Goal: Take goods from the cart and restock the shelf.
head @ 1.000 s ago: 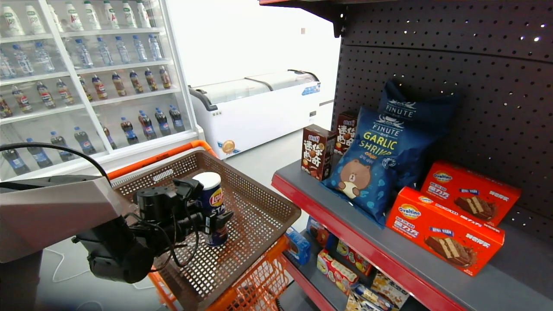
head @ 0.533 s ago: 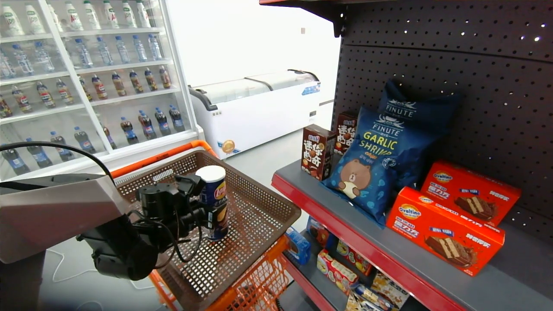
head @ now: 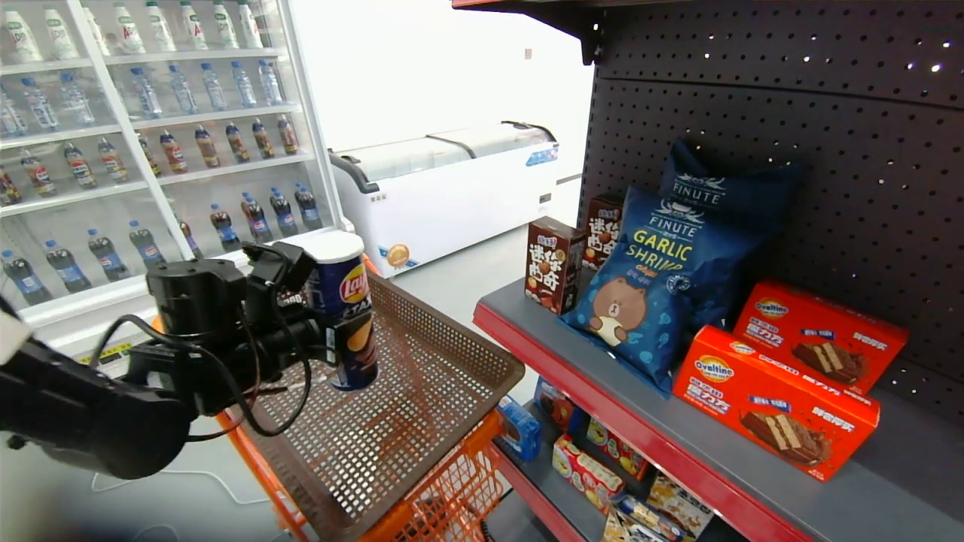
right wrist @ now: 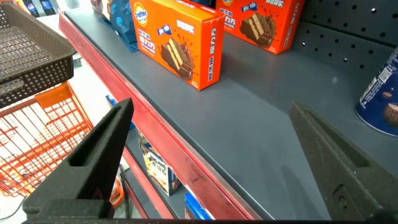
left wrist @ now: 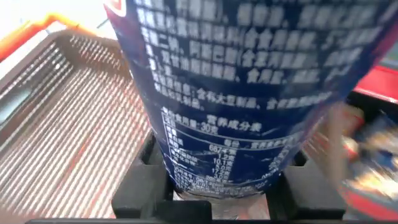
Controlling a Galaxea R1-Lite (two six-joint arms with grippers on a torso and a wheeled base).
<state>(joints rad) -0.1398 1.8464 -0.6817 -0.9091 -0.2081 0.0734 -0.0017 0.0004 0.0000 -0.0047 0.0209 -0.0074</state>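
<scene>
A blue chips can (head: 343, 312) with a white lid hangs upright above the brown basket (head: 461, 325) of the orange cart (head: 444, 489), clear of the basket floor. My left gripper (head: 339, 352) is shut on the can's lower half. In the left wrist view the can (left wrist: 242, 93) stands between the black fingers (left wrist: 142, 194) of the left gripper (left wrist: 227, 200). My right gripper (right wrist: 211, 107) is open with nothing in it, above the grey shelf (right wrist: 249, 124) near two orange boxes (right wrist: 180, 37).
The shelf (head: 851, 497) holds brown boxes (head: 553, 263), blue snack bags (head: 655, 286) and orange boxes (head: 776, 399); its front right part is bare. A blue can (right wrist: 382, 93) stands on it farther along. A lower shelf (head: 595, 467) has more goods. A drinks fridge (head: 151, 135) and freezer (head: 444, 188) stand behind.
My left gripper has lifted the chips can up off the basket floor and a little to the left. The shelf goods have not moved.
</scene>
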